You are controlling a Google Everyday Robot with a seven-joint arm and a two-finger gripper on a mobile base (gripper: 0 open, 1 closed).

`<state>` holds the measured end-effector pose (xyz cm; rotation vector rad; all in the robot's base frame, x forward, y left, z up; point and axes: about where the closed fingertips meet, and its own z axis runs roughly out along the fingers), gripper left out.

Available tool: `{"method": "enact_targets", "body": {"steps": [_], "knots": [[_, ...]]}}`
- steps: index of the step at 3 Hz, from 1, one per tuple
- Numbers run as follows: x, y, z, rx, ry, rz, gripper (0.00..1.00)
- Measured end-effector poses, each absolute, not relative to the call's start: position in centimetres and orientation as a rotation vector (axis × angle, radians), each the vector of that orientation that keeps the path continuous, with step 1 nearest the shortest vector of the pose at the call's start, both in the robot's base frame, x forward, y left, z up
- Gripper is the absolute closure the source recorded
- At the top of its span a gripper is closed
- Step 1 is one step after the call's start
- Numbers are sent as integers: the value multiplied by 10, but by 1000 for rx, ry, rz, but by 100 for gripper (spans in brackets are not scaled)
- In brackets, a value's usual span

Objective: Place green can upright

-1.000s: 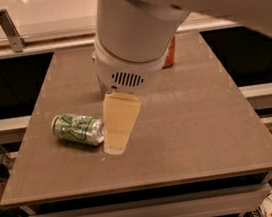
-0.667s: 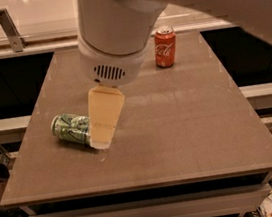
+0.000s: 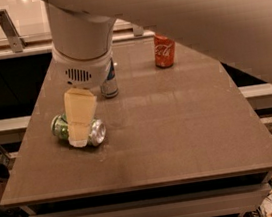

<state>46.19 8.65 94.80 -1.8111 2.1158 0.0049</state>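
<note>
The green can (image 3: pixel 60 127) lies on its side at the left of the brown table (image 3: pixel 179 129), its silver end facing right and toward me. My gripper (image 3: pixel 78 137) hangs from the large white arm and reaches down right at the can's middle, covering part of its body. I cannot see whether it is touching the can.
A slim silver-and-blue can (image 3: pixel 109 83) stands upright just behind the gripper, partly hidden by the wrist. A red cola can (image 3: pixel 164 51) stands upright at the back of the table. The table's left edge is close to the green can. A rail runs behind the table.
The arm has swung left across the table, so the gripper went from beside the can's right end to over its middle. The green can has not moved.
</note>
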Motion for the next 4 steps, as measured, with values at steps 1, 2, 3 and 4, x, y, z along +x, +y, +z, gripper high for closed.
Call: {"method": "enact_targets", "body": {"steps": [1, 2, 3, 4], "knots": [[474, 95, 921, -1808, 2184, 40, 0], [480, 104, 905, -1797, 2254, 28, 0], [482, 114, 898, -1772, 2340, -53, 0], [480, 129, 891, -1750, 2394, -119, 0]]}}
